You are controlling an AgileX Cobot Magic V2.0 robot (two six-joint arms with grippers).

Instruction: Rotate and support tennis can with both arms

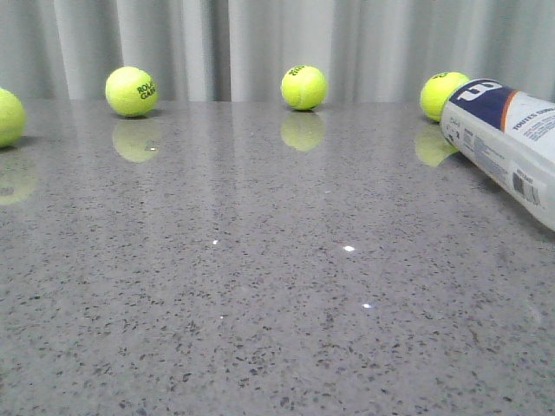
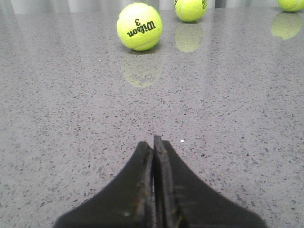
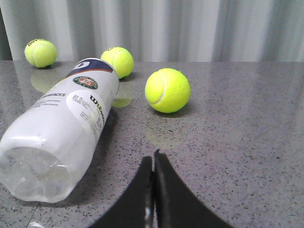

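Observation:
The tennis can (image 1: 507, 143) lies on its side at the far right of the grey table, clear-whitish with a navy and orange label. It also shows in the right wrist view (image 3: 64, 126), its clear end nearest the camera. My right gripper (image 3: 153, 159) is shut and empty, low over the table beside the can, apart from it. My left gripper (image 2: 153, 142) is shut and empty over bare table, with a Wilson ball (image 2: 139, 26) ahead of it. Neither gripper shows in the front view.
Yellow-green tennis balls lie along the back of the table (image 1: 260, 286): one at the left edge (image 1: 7, 117), one at back left (image 1: 131, 91), one at back centre (image 1: 303, 87), one behind the can (image 1: 440, 94). Another ball (image 3: 167, 90) lies close beside the can. Grey curtain behind.

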